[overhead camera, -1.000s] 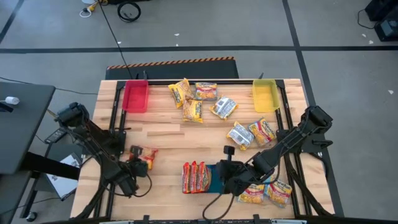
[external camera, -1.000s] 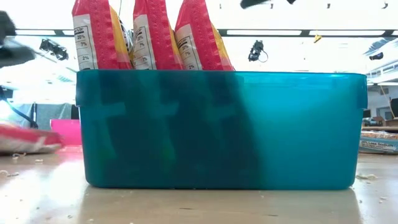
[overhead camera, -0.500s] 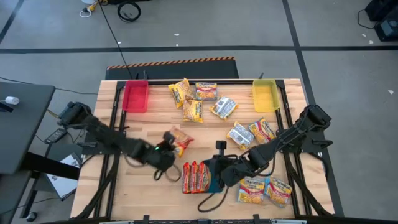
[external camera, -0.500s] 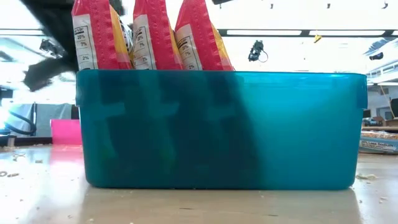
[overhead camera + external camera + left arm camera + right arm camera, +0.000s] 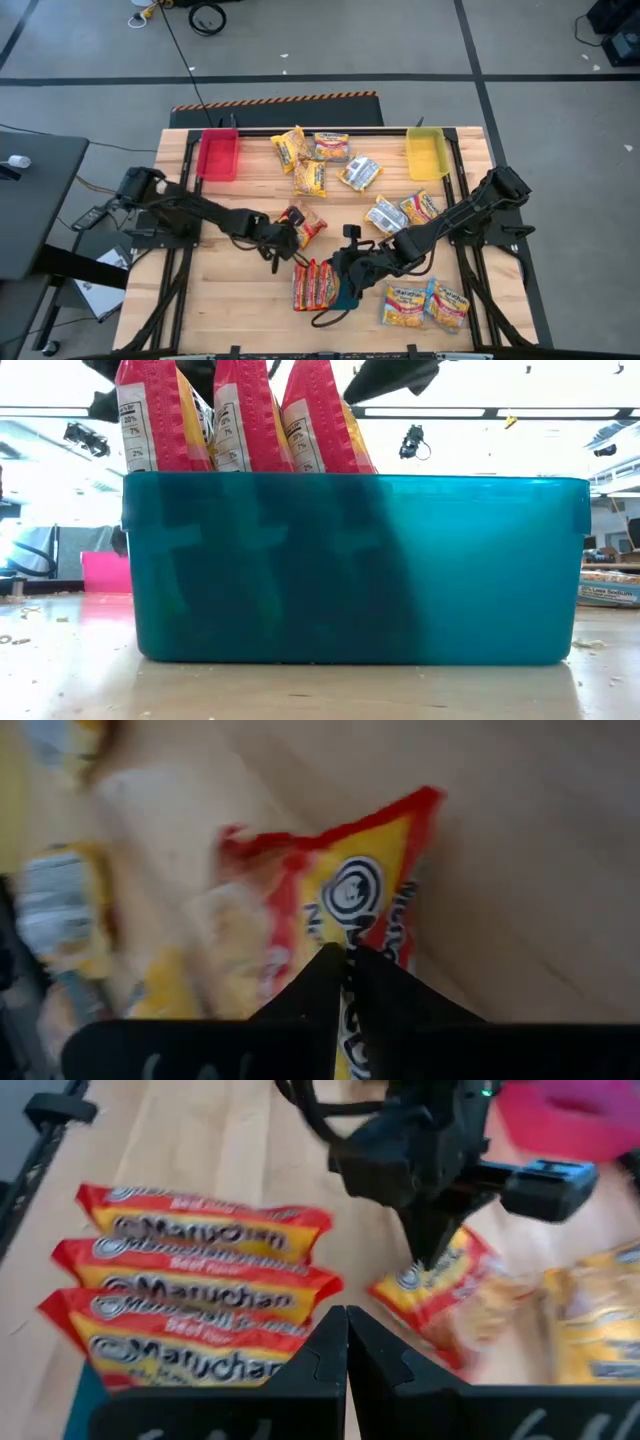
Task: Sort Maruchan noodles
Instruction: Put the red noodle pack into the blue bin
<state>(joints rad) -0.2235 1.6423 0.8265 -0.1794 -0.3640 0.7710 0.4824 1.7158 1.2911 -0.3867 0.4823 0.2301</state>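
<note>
Three red Maruchan noodle packets (image 5: 245, 415) stand on edge in the teal tray (image 5: 350, 560), at the table's near middle (image 5: 312, 285). Another red-and-yellow packet (image 5: 306, 222) is just beyond the tray's far left corner, with my left gripper (image 5: 291, 233) shut on it. My right gripper (image 5: 338, 270) hovers shut over the tray, beside the three packets (image 5: 190, 1290), holding nothing. More packets lie at the far middle (image 5: 312, 160), at the right (image 5: 402, 212) and at the near right (image 5: 426, 305). My left gripper pinches the packet's end by the round logo (image 5: 410, 1277) between its two fingertips (image 5: 330, 970). The fingers come slanting down from the table's left. The packet stretches away from the fingers toward the far right; whether its other end touches the table cannot be told.
A red bin (image 5: 218, 155) stands at the far left and a yellow bin (image 5: 426, 152) at the far right. Bare wood lies at the near left (image 5: 230, 300). The two grippers are close together by the tray.
My left gripper has swung from the table's near left toward the right, rolling its wrist, and has carried the red-and-yellow packet off the wood to the tray's far left corner. My right gripper has drifted a little toward the left over the tray.
</note>
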